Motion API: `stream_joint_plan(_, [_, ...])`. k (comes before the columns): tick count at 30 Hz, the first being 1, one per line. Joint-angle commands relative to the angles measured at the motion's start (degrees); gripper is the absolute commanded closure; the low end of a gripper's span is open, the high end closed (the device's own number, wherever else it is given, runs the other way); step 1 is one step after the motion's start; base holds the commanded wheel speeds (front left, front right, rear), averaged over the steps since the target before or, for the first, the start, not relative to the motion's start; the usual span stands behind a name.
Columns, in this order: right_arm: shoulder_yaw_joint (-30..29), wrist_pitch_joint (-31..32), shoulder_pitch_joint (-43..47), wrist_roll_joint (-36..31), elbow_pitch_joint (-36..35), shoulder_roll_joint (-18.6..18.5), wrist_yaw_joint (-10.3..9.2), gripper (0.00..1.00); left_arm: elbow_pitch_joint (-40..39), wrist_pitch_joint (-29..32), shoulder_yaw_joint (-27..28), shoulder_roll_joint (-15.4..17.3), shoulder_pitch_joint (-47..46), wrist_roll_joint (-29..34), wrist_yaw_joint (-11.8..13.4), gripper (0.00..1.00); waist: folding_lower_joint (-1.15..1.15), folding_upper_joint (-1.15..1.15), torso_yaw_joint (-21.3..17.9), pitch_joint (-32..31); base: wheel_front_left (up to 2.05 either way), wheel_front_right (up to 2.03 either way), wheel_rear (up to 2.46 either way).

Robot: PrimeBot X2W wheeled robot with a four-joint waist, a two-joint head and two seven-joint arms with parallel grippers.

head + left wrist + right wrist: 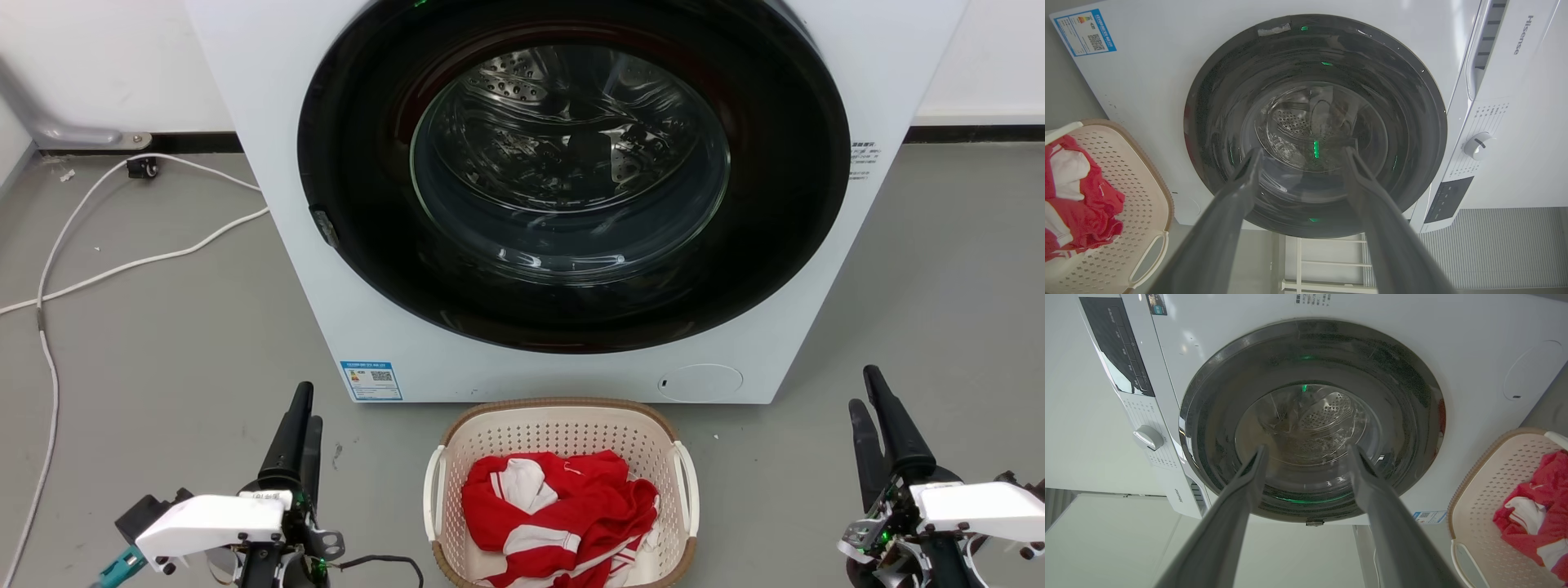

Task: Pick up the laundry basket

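The laundry basket (563, 429) is cream-white with a brown rim and white side handles. It stands on the floor just in front of the washer and holds red and white clothes (559, 510). My left gripper (308, 406) hovers to the basket's left, apart from it. In the left wrist view its fingers (1302, 152) are spread open and empty, with the basket (1141, 196) at the lower left. My right gripper (864, 388) sits farther off to the basket's right. It is also open (1307, 448) and empty, with the basket (1484, 486) at the lower right.
A white front-load washer (310, 269) with a shut dark glass door (571, 188) stands right behind the basket. White cables (122, 265) trail over the grey floor at the left. A pipe runs along the wall at the far left.
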Motion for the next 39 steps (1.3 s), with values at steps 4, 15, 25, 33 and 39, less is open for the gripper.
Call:
stream_joint_plan(4, [-0.03, -1.47, -0.56, -6.89, -1.42, -0.49, 0.0, 0.0, -2.07, -1.46, 0.41, 0.25, -1.75, 6.57, -0.09, 0.0, 0.0, 0.0, 0.0, -0.03, 0.0, 0.0, 0.0])
stream_joint_plan(15, [-0.45, -3.97, -0.4, -29.39, -2.45, 0.02, 0.0, 0.0, -5.4, -3.98, 0.1, 0.14, -1.19, 24.91, 0.17, 0.0, 0.0, 0.0, 0.02, -0.01, 0.0, 0.0, 0.0])
stream_joint_plan(25, [-0.47, -5.84, 0.35, -43.88, -3.03, 0.17, 0.0, 0.0, -5.67, -6.01, -1.88, 0.12, -0.58, 38.98, 1.69, 0.0, 0.0, 0.0, 0.03, -0.09, 0.0, 0.0, 0.0])
stream_joint_plan(33, [-0.14, -6.81, 1.02, -52.98, -3.53, 0.2, 0.0, 0.0, -4.99, -7.66, -3.08, 0.17, -0.42, 47.99, 2.36, 0.0, 0.0, 0.0, 0.09, -0.21, 0.0, 0.0, 0.0])
stream_joint_plan(39, [0.05, -7.2, 1.33, -58.38, -3.99, 0.23, 0.0, 0.0, -4.52, -8.73, -3.69, 0.49, -0.5, 52.95, 2.98, 0.0, 0.0, 0.0, 0.07, -0.25, 0.0, 0.0, 0.0])
